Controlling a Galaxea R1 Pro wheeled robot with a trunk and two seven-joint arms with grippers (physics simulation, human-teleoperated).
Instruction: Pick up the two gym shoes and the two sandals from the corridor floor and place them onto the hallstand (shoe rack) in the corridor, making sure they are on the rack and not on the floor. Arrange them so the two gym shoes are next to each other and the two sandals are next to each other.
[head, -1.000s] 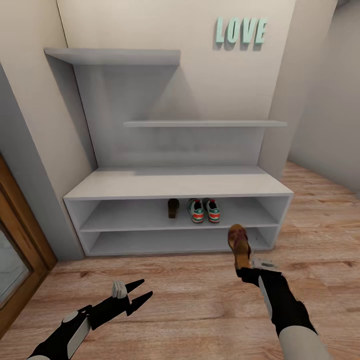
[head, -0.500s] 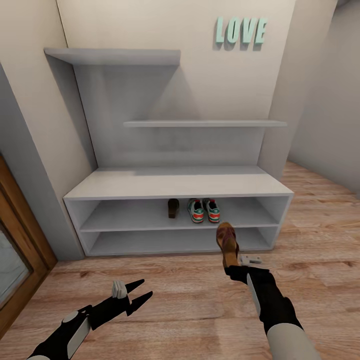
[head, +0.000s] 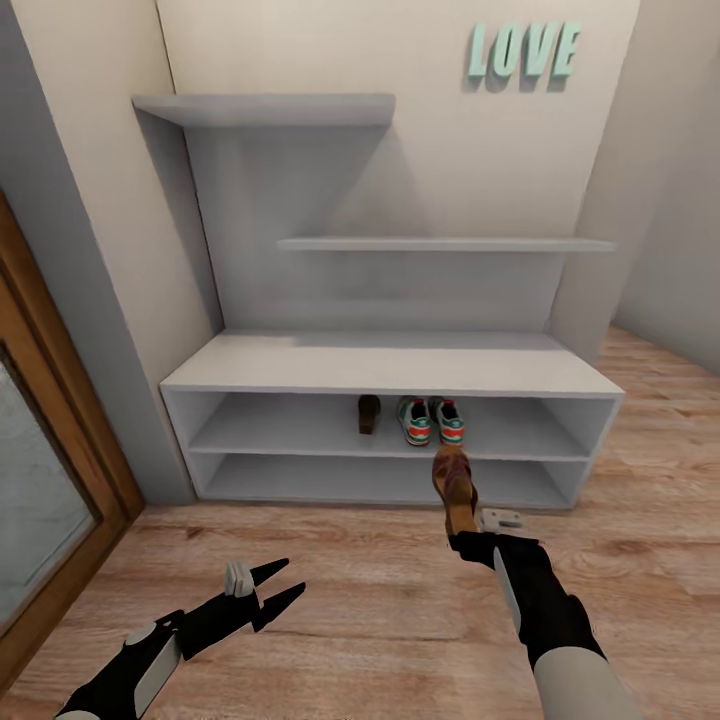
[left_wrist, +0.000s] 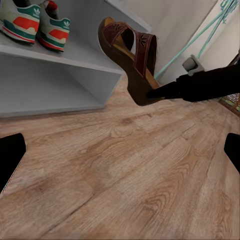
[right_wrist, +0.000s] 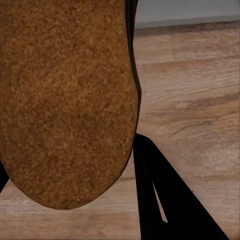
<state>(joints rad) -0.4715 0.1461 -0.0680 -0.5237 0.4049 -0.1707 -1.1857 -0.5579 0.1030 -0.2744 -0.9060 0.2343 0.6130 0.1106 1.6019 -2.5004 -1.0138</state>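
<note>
Head view, right gripper (head: 470, 541) clamped on dark brown leather sandal (head: 455, 490) before pale grey hallstand (head: 390, 364), left gripper (head: 283, 586) spread wide, white green-striped gym shoes (head: 433, 421) on shelf.

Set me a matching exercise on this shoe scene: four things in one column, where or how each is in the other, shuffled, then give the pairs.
Things:
1. gym shoes
2. sandal on the rack
3. sandal in the air
4. left gripper

States:
A. held at its heel by the right gripper, above the floor
B. open and empty
C. side by side on the hallstand upper open shelf
D. alone, just left of the sneakers

Pairs: 1-C, 2-D, 3-A, 4-B
</note>
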